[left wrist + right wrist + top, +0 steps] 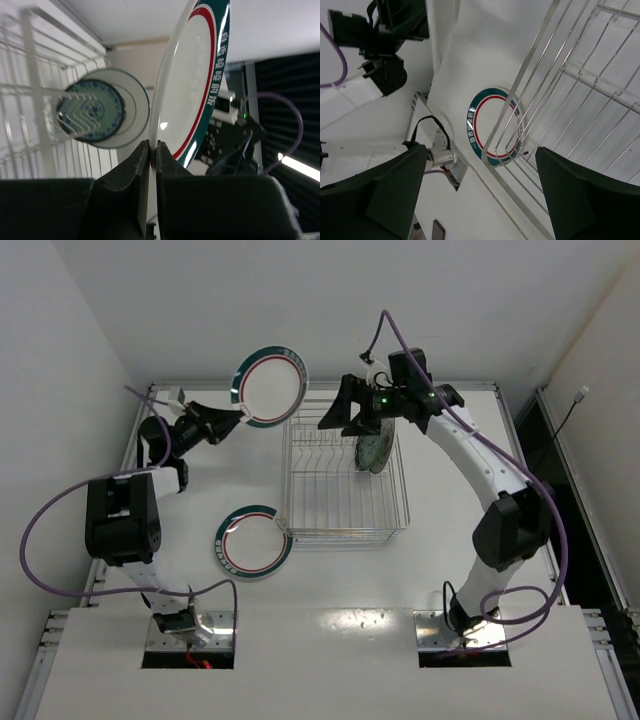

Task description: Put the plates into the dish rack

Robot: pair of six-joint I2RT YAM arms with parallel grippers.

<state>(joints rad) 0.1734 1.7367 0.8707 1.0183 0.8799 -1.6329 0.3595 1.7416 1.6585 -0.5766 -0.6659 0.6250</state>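
Note:
My left gripper (232,418) is shut on the rim of a green-rimmed plate (270,386) and holds it in the air left of the dish rack (345,532); in the left wrist view it shows edge-on (192,95) between my fingers (142,160). A second green-rimmed plate (252,541) lies flat on the table by the rack's near left corner, also in the right wrist view (492,125). The teal patterned plate (376,451) and the grey-rimmed plate (132,107) stand upright in the rack. My right gripper (340,412) is open and empty above the rack's far edge.
The rack's upright dividers (325,455) run across its far half. Walls stand close on the left and behind the table. The table's right part has a dark gap (575,500) beyond its edge.

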